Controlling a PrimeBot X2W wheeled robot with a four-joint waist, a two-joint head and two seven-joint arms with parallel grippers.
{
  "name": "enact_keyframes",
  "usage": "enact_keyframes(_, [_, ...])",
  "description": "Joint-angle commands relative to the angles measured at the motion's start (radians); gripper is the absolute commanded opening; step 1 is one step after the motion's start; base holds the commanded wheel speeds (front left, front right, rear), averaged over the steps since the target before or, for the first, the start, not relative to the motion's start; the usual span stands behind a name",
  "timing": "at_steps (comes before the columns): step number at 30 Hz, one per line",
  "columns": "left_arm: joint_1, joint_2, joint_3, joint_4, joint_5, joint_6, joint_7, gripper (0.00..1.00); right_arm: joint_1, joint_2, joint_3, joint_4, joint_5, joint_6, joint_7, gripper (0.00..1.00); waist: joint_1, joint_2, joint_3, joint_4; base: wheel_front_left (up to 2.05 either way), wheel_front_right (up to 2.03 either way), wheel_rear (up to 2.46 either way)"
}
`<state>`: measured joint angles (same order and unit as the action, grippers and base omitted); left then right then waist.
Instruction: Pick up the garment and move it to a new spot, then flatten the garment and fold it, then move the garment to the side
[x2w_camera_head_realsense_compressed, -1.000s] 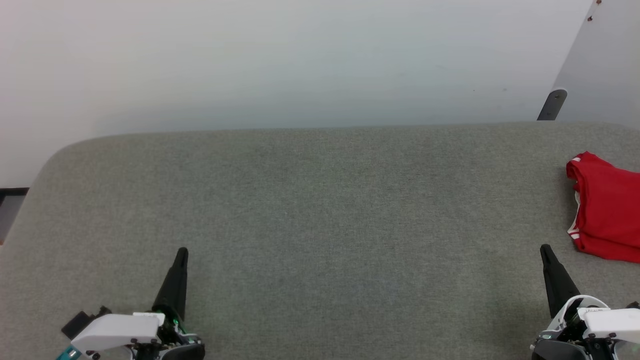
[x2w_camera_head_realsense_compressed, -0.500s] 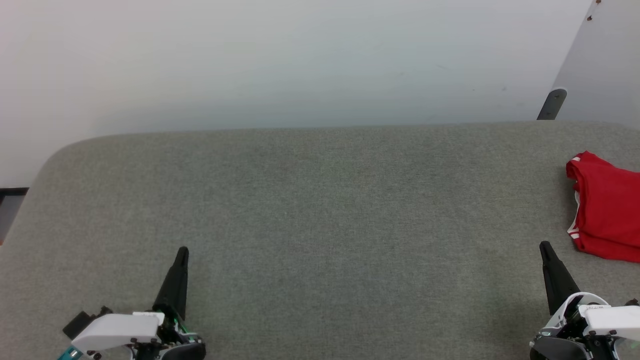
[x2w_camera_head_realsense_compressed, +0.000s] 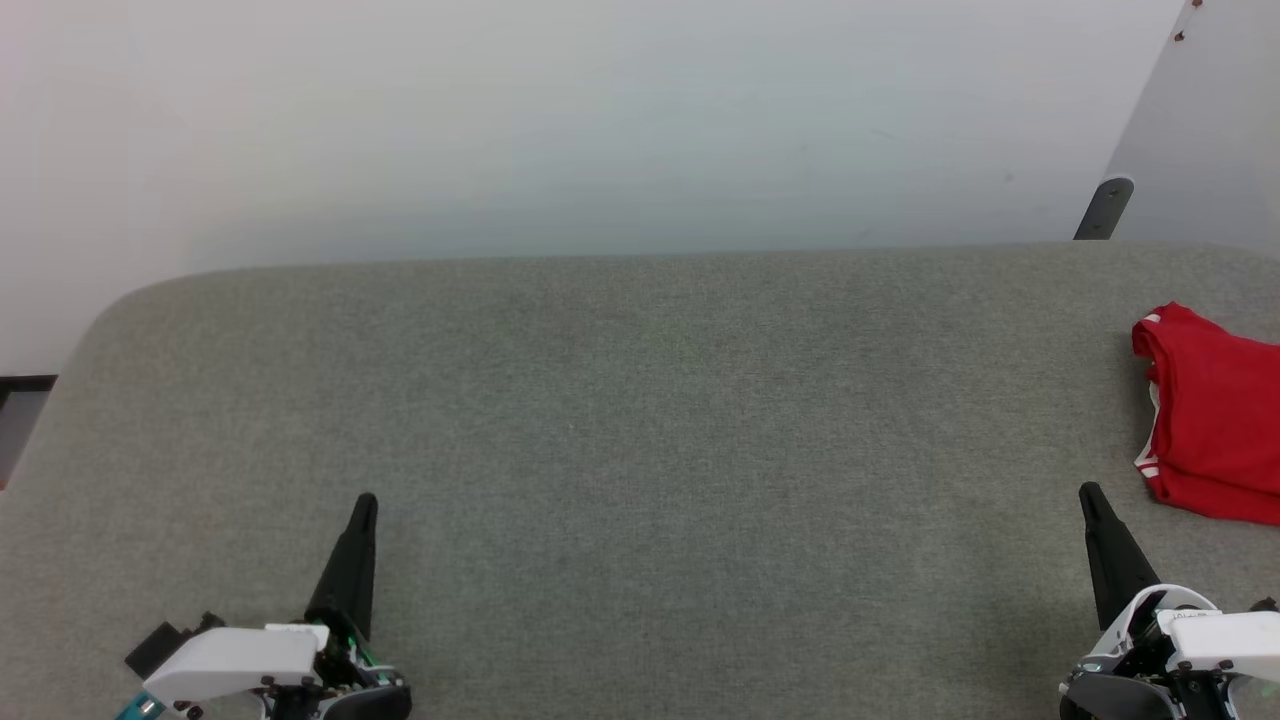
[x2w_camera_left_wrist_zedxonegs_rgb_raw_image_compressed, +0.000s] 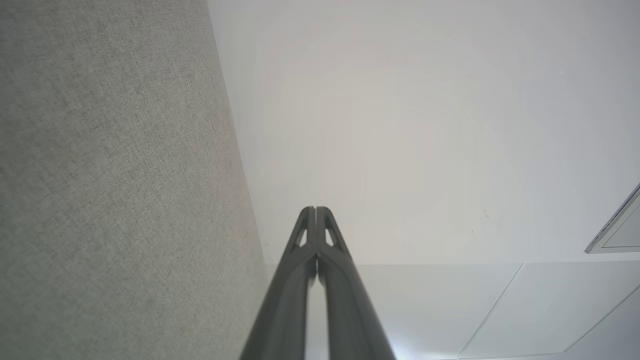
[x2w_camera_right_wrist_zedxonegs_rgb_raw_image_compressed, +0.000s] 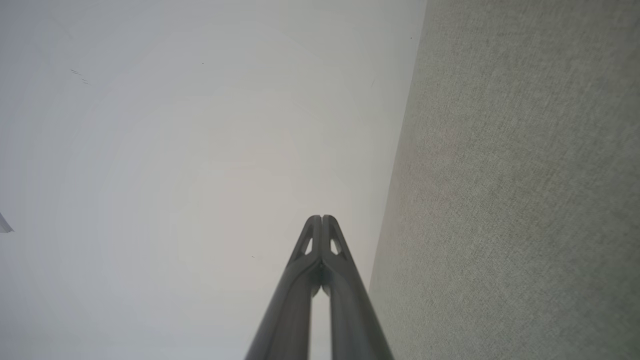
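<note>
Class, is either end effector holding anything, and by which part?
Nothing. The left end effector and right end effector are shut, empty; the red fabric garment lies apart.

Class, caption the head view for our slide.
Left tool and right tool shut; red garment lies far right on grey surface.

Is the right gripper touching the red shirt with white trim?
Apart. The head view shows bare grey fabric tabletop between the right gripper and the red shirt.

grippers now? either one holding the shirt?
Left gripper: closed, holding nothing.
Right gripper: closed, holding nothing; shirt lies apart from it.
</note>
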<state>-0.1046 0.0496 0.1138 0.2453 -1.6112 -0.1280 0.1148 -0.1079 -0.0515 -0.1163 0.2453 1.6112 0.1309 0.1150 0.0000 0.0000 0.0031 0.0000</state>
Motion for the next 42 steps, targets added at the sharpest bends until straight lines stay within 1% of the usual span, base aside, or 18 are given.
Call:
enact_keyframes(1, [-0.009, -0.001, 0.0, 0.001, -0.003, -0.005, 0.003, 0.0, -0.003, 0.004, 0.004, 0.0, 0.003, 0.0, 0.002, 0.0, 0.0, 0.0, 0.0, 0.0, 0.0, 0.0, 0.0])
enact_keyframes(42, [-0.009, -0.001, 0.0, 0.001, -0.003, -0.005, 0.002, 0.0, -0.003, 0.004, 0.004, 0.0, 0.003, 0.0, 0.002, 0.0, 0.0, 0.0, 0.0, 0.0, 0.0, 0.0, 0.0])
